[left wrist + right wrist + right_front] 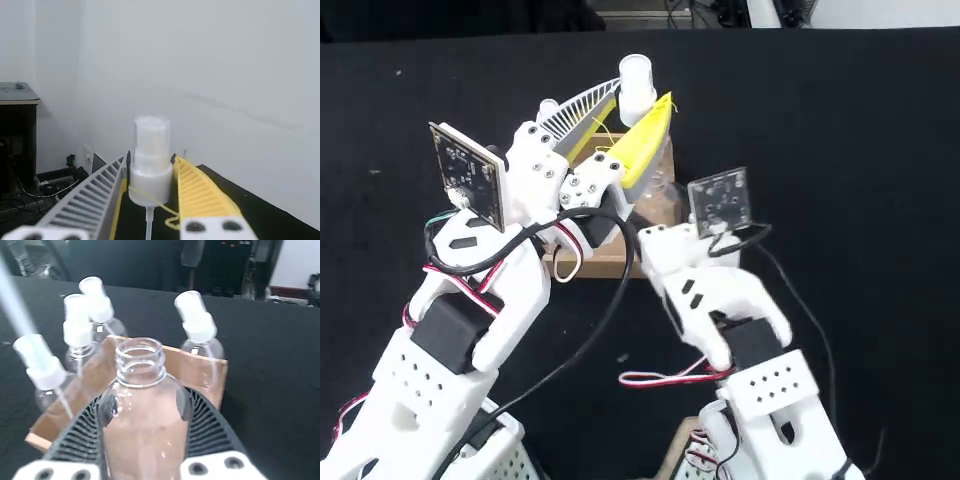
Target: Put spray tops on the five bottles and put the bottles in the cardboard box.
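Observation:
My left gripper [150,172] is shut on a white spray top [150,160], held between its white ribbed finger and its yellow finger, with the thin dip tube hanging down. In the high view the spray top [636,82] is raised over the far side of the cardboard box [605,262]. My right gripper [145,402] is shut on a clear bottle [140,362] with an open neck, held up over the right side of the cardboard box [216,374]. Several capped bottles [197,322] stand in the box. The left arm partly hides the right gripper from above.
The table is covered in black cloth [860,150]. White perforated parts of the arms sit at the near edge. Cables [600,320] loop across the space between the arms. Open cloth lies to both sides of the box.

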`<control>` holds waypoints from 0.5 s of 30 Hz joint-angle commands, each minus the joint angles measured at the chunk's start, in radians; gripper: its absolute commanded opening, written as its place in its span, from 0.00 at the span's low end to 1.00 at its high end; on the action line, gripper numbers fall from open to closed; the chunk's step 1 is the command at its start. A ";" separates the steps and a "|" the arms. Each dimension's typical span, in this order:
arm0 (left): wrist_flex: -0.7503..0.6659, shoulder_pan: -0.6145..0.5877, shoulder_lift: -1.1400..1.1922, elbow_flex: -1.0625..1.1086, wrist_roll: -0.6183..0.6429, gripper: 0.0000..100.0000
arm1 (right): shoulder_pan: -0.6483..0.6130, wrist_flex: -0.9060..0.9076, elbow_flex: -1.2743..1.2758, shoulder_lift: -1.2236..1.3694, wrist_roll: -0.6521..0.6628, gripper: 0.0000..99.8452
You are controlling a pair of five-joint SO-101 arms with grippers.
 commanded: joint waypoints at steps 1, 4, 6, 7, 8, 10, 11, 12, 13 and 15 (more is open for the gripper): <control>-0.025 0.007 -0.023 -0.016 0.003 0.03 | -0.037 -0.087 0.010 -0.033 0.005 0.01; -0.025 0.012 -0.023 -0.015 0.003 0.03 | -0.038 -0.101 0.019 -0.033 0.005 0.01; -0.025 0.008 -0.023 -0.021 0.008 0.03 | -0.037 -0.101 0.019 -0.033 0.005 0.01; -0.028 0.008 -0.023 -0.022 0.009 0.03 | -0.037 -0.101 0.019 -0.033 0.005 0.01; -0.046 0.008 -0.023 -0.018 0.011 0.03 | -0.037 -0.101 0.019 -0.033 0.005 0.01; -0.115 0.008 -0.021 0.008 0.011 0.03 | -0.037 -0.103 0.019 -0.033 0.003 0.01; -0.155 0.008 -0.021 0.035 0.011 0.03 | -0.037 -0.104 0.019 -0.033 0.003 0.01; -0.204 0.008 -0.023 0.064 0.011 0.03 | -0.037 -0.104 0.019 -0.033 0.003 0.01; -0.258 0.008 -0.023 0.091 0.011 0.03 | -0.037 -0.106 0.019 -0.033 0.003 0.01; -0.354 0.008 -0.023 0.147 0.011 0.03 | -0.037 -0.106 0.019 -0.033 0.002 0.01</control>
